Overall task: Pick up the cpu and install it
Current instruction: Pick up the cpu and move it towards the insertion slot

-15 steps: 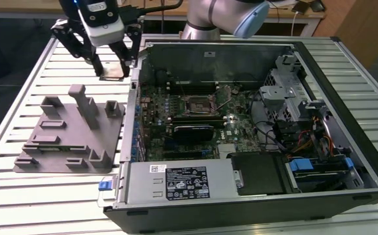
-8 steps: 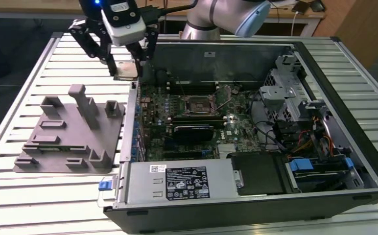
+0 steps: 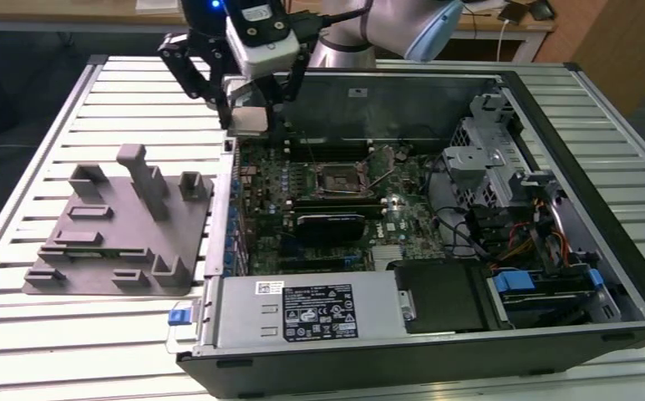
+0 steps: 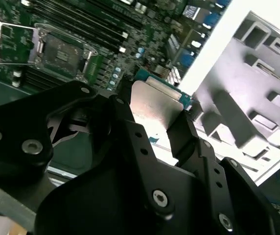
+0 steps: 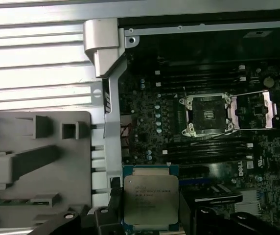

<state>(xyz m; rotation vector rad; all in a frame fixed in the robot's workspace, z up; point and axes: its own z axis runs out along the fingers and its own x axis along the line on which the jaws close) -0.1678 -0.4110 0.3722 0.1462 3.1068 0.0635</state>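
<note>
The cpu (image 5: 151, 198) is a flat square chip with a silver-grey top and a thin green rim. My gripper (image 5: 151, 208) is shut on it, a black finger on each of two opposite edges. In the exterior view the gripper (image 3: 250, 123) hangs with the cpu (image 3: 250, 119) above the open computer case's wall on the exterior view's left, between the grey fixture block (image 3: 122, 225) and the motherboard. The black socket (image 3: 337, 177) lies bare further into the board, its metal frame (image 5: 255, 108) swung open. In the second wrist view the cpu (image 4: 152, 105) is tilted between the fingers (image 4: 181, 129).
The case (image 3: 434, 368) lies open on a slatted metal table (image 3: 66, 334). Inside are memory slots (image 5: 203, 147), a power supply (image 3: 306, 309), drive bays (image 3: 490, 142) and cables (image 3: 523, 242). The fixture block has several upright posts (image 3: 144, 180).
</note>
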